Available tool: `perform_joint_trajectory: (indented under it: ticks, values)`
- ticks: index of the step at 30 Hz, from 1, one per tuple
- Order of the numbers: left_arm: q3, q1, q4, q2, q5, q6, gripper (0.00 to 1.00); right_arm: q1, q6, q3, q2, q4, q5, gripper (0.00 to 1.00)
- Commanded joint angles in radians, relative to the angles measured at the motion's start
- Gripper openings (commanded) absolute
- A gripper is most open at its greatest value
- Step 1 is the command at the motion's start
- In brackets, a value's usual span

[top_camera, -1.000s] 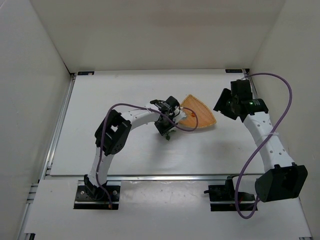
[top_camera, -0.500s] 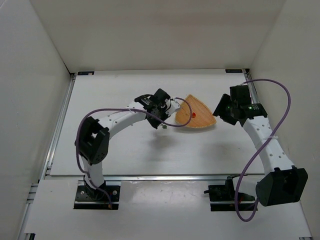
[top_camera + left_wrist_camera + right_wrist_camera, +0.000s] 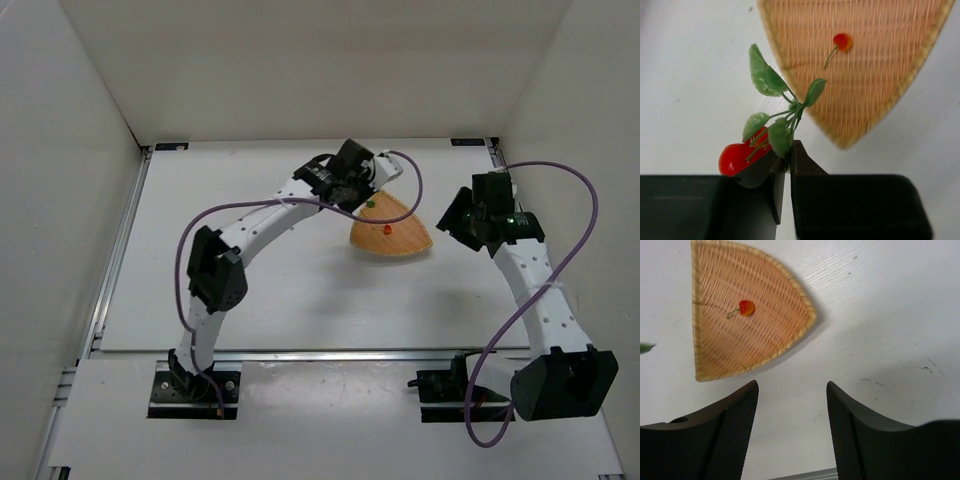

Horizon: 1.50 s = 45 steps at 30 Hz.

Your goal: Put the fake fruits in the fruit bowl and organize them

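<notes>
**Left pincer [image 3: 785, 159] has that fake fruit sprig [image 3: 756, 125] by the stems only**

So the left pincer is closed down narrow on the sprig, but the pinch lands on the thin stems and a leaf, not on the fruit. Its red berry [image 3: 736, 157] bulges out past the left-hand finger, outside the grip, and the leaves fan out ahead of the fingertips. That looks like a weak hold: one quick wrist turn and the sprig could pivot or slide out.

The bigger worry is placement. The fruit bowl [image 3: 880, 75] sits ahead of the fingertips and off to their right, and only the leaf tips overlap its rim. The berry end hangs over bare table [image 3: 690, 75]. Letting go here would probably dump it beside the bowl or leave it draped over the rim. It wants carrying further forward and right first.

Also, the bowl is shallow and looks light. Coming down too low could bump the rim, shove the dish, and roll out the small cherry [image 3: 842, 42] lying further in.

Right pincer [image 3: 792, 387] is spread wide and empty, with the bowl ahead of it and to its left, not touching. It's no help if the dish slides.
</notes>
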Motion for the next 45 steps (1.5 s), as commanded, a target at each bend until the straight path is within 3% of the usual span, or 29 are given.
perform_joint_trajectory:
  ticks: [1, 5, 9, 10, 11, 13, 19, 21, 23, 28, 36, 40, 45]
  values:
    - [0.170, -0.023, -0.008, 0.146, 0.061, -0.013, 0.22, -0.035, 0.018, 0.020, -0.076, -0.001, 0.074, 0.61]
    - [0.259, -0.045, 0.016, 0.271, 0.050, -0.023, 0.26, -0.054, 0.018, 0.020, -0.098, -0.034, 0.098, 0.61]
    - [0.282, -0.063, 0.036, 0.294, 0.030, -0.013, 0.43, -0.054, 0.009, 0.020, -0.120, -0.071, 0.098, 0.64]
    - [0.282, -0.063, 0.037, 0.294, 0.021, -0.013, 0.59, -0.054, 0.009, 0.020, -0.130, -0.071, 0.098, 0.66]
    - [0.291, -0.072, 0.037, 0.294, 0.001, -0.013, 0.82, -0.054, 0.009, 0.030, -0.130, -0.071, 0.108, 0.67]
    - [0.302, -0.072, 0.037, 0.266, -0.026, -0.013, 0.99, -0.054, 0.009, 0.030, -0.153, -0.081, 0.108, 0.74]
    - [0.231, -0.072, 0.037, 0.055, -0.097, -0.034, 1.00, -0.054, 0.009, 0.041, -0.180, -0.128, 0.126, 0.91]
    - [0.135, -0.019, 0.037, -0.019, -0.120, -0.034, 1.00, -0.054, 0.000, 0.017, -0.180, -0.142, 0.117, 0.95]
    - [0.009, 0.076, 0.037, -0.129, -0.155, -0.048, 1.00, -0.054, -0.001, 0.000, -0.180, -0.159, 0.092, 1.00]
    - [-0.293, 0.363, 0.037, -0.342, -0.227, -0.080, 1.00, -0.063, 0.010, -0.081, -0.235, -0.150, 0.034, 1.00]
    - [-0.871, 0.909, 0.037, -0.765, -0.133, -0.077, 1.00, -0.063, 0.024, -0.151, -0.262, -0.130, -0.012, 1.00]
    - [-1.074, 1.032, 0.037, -0.944, -0.088, -0.057, 1.00, -0.063, 0.015, -0.151, -0.243, -0.130, -0.035, 1.00]
    - [-1.209, 1.063, 0.046, -1.094, -0.051, -0.071, 1.00, -0.072, 0.015, -0.116, -0.193, -0.097, -0.084, 1.00]
